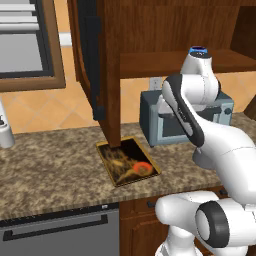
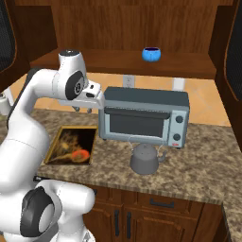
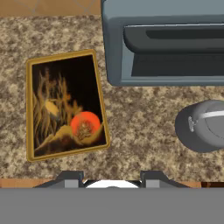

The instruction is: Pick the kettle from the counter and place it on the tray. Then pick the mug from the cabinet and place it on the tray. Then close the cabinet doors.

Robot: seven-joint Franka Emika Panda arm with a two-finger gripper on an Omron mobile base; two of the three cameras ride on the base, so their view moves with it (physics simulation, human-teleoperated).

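The grey kettle (image 2: 145, 159) (image 3: 203, 127) stands on the granite counter (image 2: 198, 170) in front of the toaster oven. To its left the dark tray (image 2: 71, 146) (image 1: 127, 162) (image 3: 65, 105) lies flat with nothing on it. My gripper (image 2: 82, 110) (image 3: 112, 177) hangs open and holds nothing, above the counter between tray and kettle, pointing down. The blue mug (image 2: 151, 54) sits on the shelf of the cabinet (image 2: 118, 61). The cabinet doors (image 1: 97, 65) (image 2: 234, 56) stand open.
A grey toaster oven (image 2: 144, 118) (image 1: 165, 120) (image 3: 166, 43) sits at the back of the counter, close behind the kettle. A white container (image 1: 5, 132) stands far left. The open left door's lower edge hangs high above the counter.
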